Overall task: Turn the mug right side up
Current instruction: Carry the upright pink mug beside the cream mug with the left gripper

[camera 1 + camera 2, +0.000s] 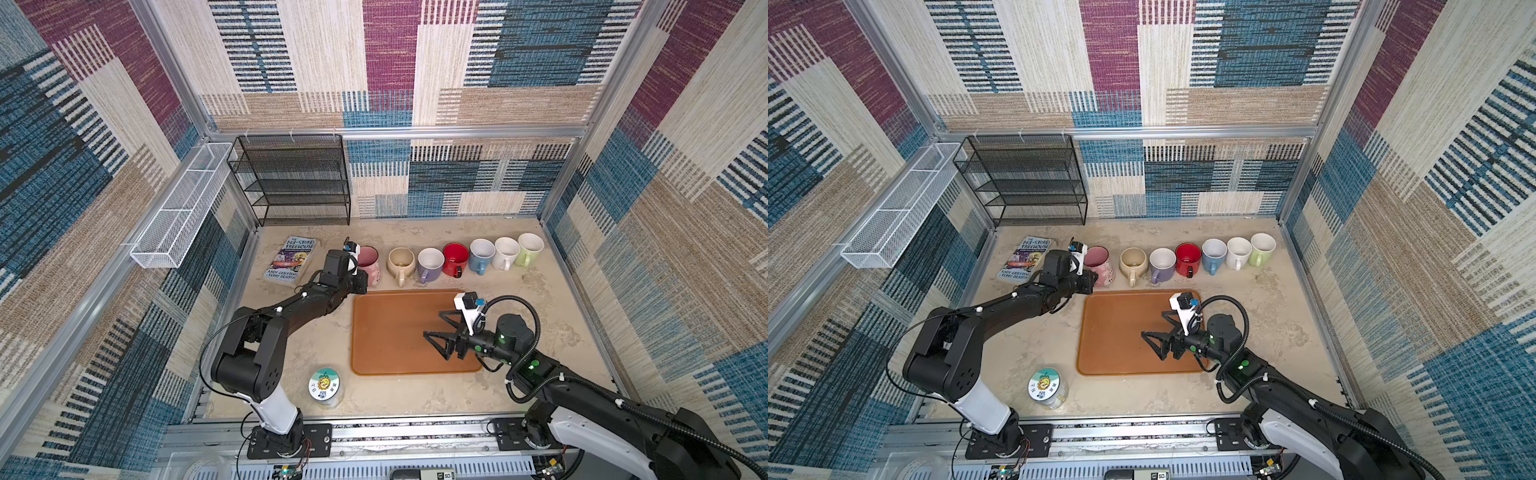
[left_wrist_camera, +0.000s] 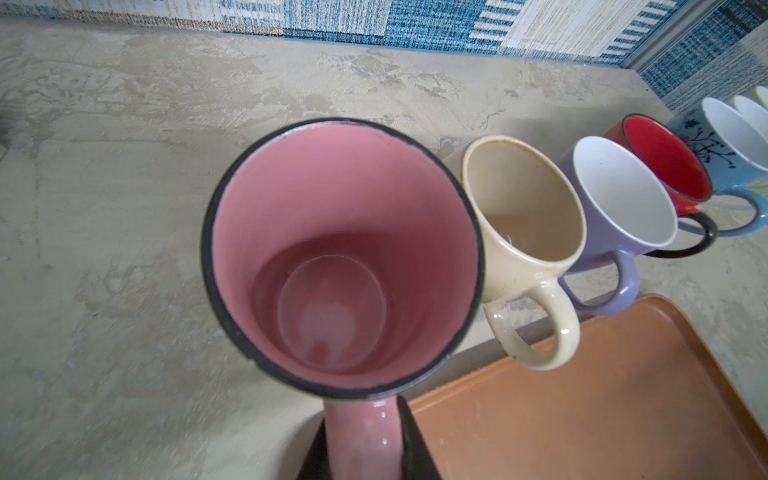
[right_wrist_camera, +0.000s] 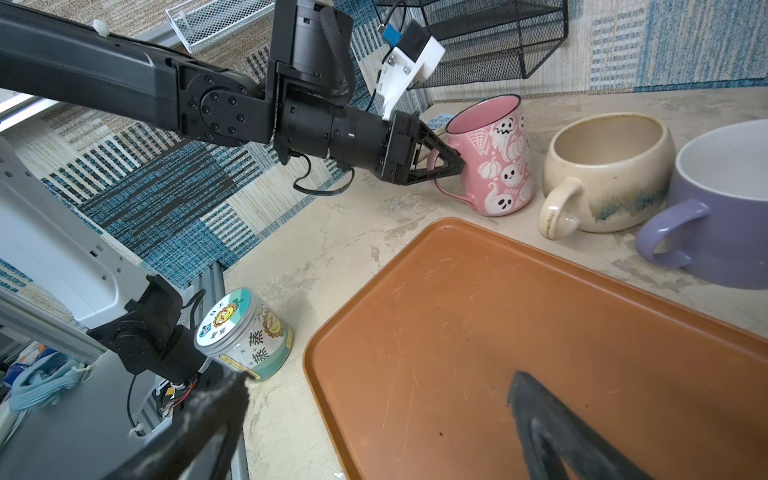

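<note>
The pink mug [image 3: 498, 166], upper centre, is gripped by its handle [image 2: 361, 432] in the left end effector [image 3: 455, 161], seemingly to be steadied upright; the right end effector [image 1: 433, 323] is spread open.

orange tray [image 1: 395, 332]: centre table | book [image 1: 291, 261]: far left | jar [image 1: 324, 384]: near edge | black mesh rack [image 1: 291, 178]: back wall

Pink ghost-printed mug [image 3: 500, 166] stands upright, mouth up, beside the cream mug [image 3: 606, 183].
</note>
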`<state>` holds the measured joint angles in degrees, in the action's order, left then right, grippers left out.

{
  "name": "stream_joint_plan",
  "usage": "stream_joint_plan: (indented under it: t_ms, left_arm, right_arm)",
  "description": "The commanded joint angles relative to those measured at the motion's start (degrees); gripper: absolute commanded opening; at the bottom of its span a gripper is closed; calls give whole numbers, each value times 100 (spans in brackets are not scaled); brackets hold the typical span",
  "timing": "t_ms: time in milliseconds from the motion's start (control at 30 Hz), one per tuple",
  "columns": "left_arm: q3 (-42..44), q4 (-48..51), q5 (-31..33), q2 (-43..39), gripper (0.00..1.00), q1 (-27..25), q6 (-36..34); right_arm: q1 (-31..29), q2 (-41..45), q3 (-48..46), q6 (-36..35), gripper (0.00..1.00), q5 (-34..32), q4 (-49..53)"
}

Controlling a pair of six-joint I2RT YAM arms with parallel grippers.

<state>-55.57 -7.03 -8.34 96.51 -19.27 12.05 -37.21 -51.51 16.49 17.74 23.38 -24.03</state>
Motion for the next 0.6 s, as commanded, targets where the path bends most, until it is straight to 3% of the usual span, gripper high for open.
stream_joint_plan:
  t_ms: [0, 67, 567]
  left_arm:
    - [-85, -168, -63, 45, 0, 5, 34]
    - [-131, -150, -121, 87, 0, -5, 16]
    - [-344, 218, -244, 342, 26, -77, -32]
  right_arm:
    - [-3, 33, -10, -66, 100, -93, -128]
    - [-2, 27, -14, -57, 100, -98, -137]
    - [1, 112, 47, -99, 100, -177, 39]
